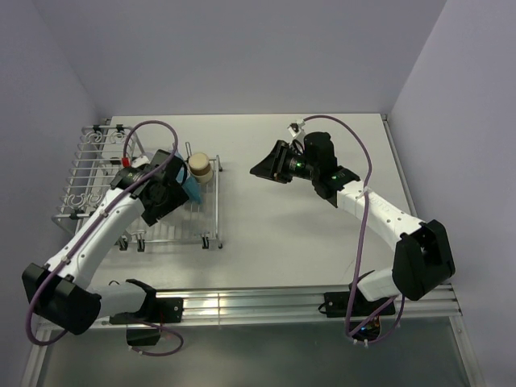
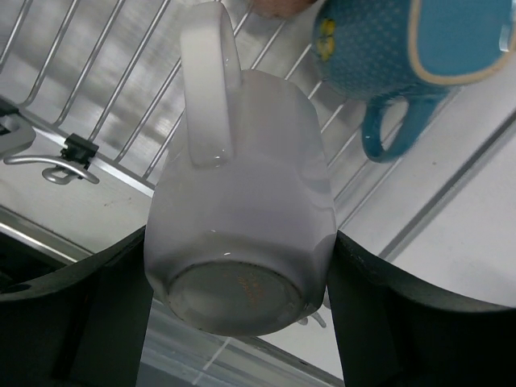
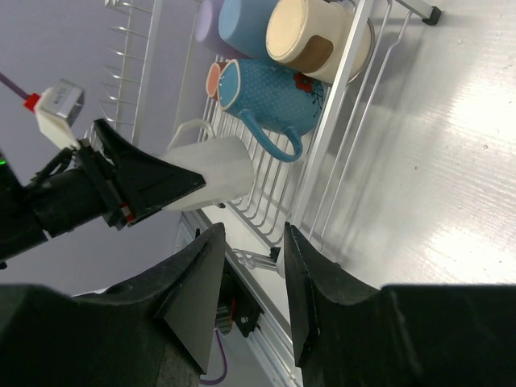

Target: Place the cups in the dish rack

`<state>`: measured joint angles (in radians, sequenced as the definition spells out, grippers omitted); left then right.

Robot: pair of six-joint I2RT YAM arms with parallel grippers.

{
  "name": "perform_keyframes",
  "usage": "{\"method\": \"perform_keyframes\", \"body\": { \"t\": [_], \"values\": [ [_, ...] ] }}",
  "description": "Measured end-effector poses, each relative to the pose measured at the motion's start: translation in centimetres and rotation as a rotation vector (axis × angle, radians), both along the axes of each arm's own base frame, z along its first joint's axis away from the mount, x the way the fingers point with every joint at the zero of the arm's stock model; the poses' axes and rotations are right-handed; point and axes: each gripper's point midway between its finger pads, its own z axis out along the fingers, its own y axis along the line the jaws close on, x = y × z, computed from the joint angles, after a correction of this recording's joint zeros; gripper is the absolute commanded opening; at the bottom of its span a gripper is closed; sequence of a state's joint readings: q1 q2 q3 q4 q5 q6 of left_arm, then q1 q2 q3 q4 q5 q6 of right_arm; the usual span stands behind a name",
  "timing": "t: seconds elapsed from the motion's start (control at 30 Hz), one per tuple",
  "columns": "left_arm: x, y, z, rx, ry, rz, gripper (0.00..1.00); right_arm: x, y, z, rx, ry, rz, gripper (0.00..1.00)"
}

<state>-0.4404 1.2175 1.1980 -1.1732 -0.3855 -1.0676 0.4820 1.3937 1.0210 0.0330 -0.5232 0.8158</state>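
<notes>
Counter [image 1: 322, 234] is carrying the rack [image 1: 85, 161] at its left side. L arm is reaching over the rack. R arm is hanging over bare counter, well apart from it.

The left fingers [image 2: 81, 310] are clamping a white mug [image 2: 242, 201] by its sides, base toward the wrist cam, handle on the far side. The mug is hanging over the rack wires near the rack's front edge; can't tell if it's touching them. The right fingers [image 3: 185, 306] are parted a little, holding nothing.

Lying in the rack just beside it: blue mug [image 3: 270, 89], cream cup [image 3: 310, 36], lt-blue cup [image 3: 242, 28], lavender cup [image 3: 210, 16], and pink cup [image 3: 214, 81], mostly hidden. No steel cup is showing in any view.

Step, as I'm reading it: setting the white mug down, late in the task w/ five in already. Next move is calling for lowering into the free wires beside the blue mug w/o clipping its handle, seating it, then opening and backing out.
</notes>
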Motion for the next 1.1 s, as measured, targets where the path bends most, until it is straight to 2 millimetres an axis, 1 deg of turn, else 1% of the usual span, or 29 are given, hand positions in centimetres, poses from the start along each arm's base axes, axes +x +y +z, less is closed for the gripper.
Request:
{"method": "perform_keyframes", "body": {
  "t": [0.13,0.2,0.43,0.47,0.5,0.57,0.6,0.73,0.83,0.9,0.97,1.07,1.1],
  "values": [
    [-0.1,0.1,-1.7,0.023,0.077,0.051,0.0,0.0,0.0,-0.2,-0.002,0.003,0.0,0.43],
    [-0.1,0.0,-2.2,0.027,0.095,0.066,0.0,0.0,0.0,-0.2,-0.002,0.004,0.0,0.43],
    [0.1,0.0,-2.5,0.024,0.101,0.085,0.01,0.0,0.0,-0.3,-0.004,0.003,0.001,0.43],
    [0.1,0.0,-2.5,0.024,0.102,0.085,0.04,0.0,0.0,-0.3,-0.005,0.004,0.001,0.43],
    [0.1,0.0,-2.5,0.024,0.103,0.087,0.11,0.0,0.0,-0.4,-0.005,0.005,0.001,0.43],
    [0.1,0.1,-2.6,0.024,0.104,0.091,0.15,0.0,0.0,-0.6,-0.007,0.008,0.001,0.43],
    [0.2,0.1,-2.6,0.024,0.103,0.092,0.19,0.0,0.0,-0.7,-0.008,0.011,0.001,0.43],
    [0.5,0.2,-2.6,0.016,0.097,0.1,0.19,0.0,0.0,-1.1,-0.013,0.021,0.001,0.43],
    [0.5,0.4,-3.0,0.013,0.102,0.101,0.24,0.1,0.0,-1.2,-0.014,0.022,0.001,0.43],
    [0.4,0.4,-3.3,0.009,0.108,0.103,0.29,0.1,0.0,-1.2,-0.014,0.022,0.001,0.43],
    [0.3,0.5,-3.6,0.005,0.116,0.106,0.3,0.1,0.0,-1.3,-0.014,0.023,0.001,0.43],
    [0.3,0.6,-3.9,0.004,0.122,0.11,0.38,0.1,0.1,-1.4,-0.016,0.026,0.002,0.43],
    [0.3,0.6,-4.0,0.002,0.123,0.11,0.45,0.1,0.1,-1.4,-0.017,0.027,0.002,0.43]
  ]
}}
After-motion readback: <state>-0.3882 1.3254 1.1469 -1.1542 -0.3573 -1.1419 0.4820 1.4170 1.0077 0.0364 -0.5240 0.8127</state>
